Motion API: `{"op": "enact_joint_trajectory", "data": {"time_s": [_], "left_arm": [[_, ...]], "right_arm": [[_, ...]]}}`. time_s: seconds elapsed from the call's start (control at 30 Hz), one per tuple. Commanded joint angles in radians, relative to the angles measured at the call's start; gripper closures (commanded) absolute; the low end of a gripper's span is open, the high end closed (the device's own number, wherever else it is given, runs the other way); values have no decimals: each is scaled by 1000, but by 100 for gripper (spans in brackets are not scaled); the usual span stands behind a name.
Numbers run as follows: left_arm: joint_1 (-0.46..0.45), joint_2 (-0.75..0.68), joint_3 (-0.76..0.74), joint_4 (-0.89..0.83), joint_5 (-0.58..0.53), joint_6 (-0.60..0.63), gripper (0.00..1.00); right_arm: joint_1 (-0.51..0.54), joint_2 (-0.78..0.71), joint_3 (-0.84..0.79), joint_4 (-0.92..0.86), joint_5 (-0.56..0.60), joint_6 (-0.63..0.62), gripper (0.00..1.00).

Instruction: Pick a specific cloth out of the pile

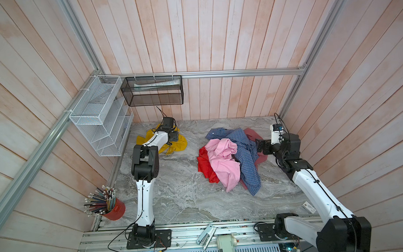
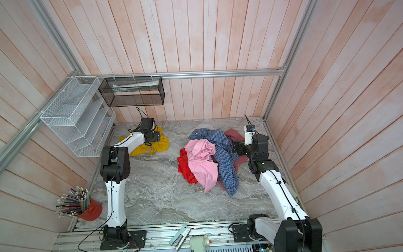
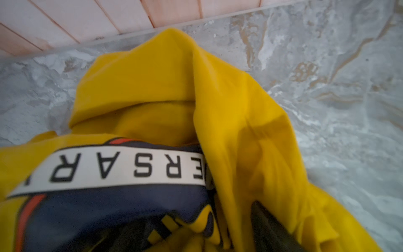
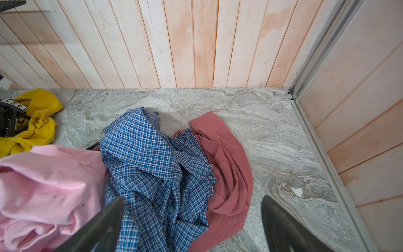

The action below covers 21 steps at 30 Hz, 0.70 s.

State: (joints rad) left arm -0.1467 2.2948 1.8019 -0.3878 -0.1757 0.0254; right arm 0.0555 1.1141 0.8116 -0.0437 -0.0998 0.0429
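The cloth (image 1: 180, 143) (image 2: 161, 145), a mustard-yellow T-shirt with a dark blue and white print, lies crumpled at the back left of the marble table, apart from the pile (image 1: 222, 162) (image 2: 202, 163). My left gripper (image 1: 174, 136) (image 3: 201, 231) sits low on it. Its dark fingers (image 3: 268, 227) stand apart, and yellow folds (image 3: 152, 87) drape loosely over and between them. The pile holds a pink shirt (image 4: 43, 185), a bright red garment (image 1: 204, 165), a blue checked shirt (image 4: 152, 163) and a dusty red one (image 4: 226, 163). My right gripper (image 1: 257, 146) (image 4: 192, 218) hovers open at the pile's right edge, holding nothing.
A white wire rack (image 1: 99, 121) and a black mesh basket (image 1: 152, 91) hang on the walls near the left arm. A red cup of pencils (image 1: 113, 209) stands at the front left. A small white box (image 1: 309, 207) lies at the front right. The back wall is close behind the cloth.
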Motion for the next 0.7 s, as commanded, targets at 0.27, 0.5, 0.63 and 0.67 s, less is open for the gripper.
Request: {"op": "enact_joint_trajectory", "data": {"time_s": [0.27,0.5,0.63,0.67], "left_arm": [[0,-186,-127,130,51,-38,0],[-1,-360,-281,155,6,-68,0],[-1,-486,-427,189,25,-93,0],[-2,-514,-470,200,54,-96,0]], "right_arm": [[-23,-20,-26,49,-51,-12,2],[-38,-48,-41,51,-52,-19,2],[-48,-45,-51,69,-60,-28,2],[-50,-42,-54,75,-67,-28,2]]}}
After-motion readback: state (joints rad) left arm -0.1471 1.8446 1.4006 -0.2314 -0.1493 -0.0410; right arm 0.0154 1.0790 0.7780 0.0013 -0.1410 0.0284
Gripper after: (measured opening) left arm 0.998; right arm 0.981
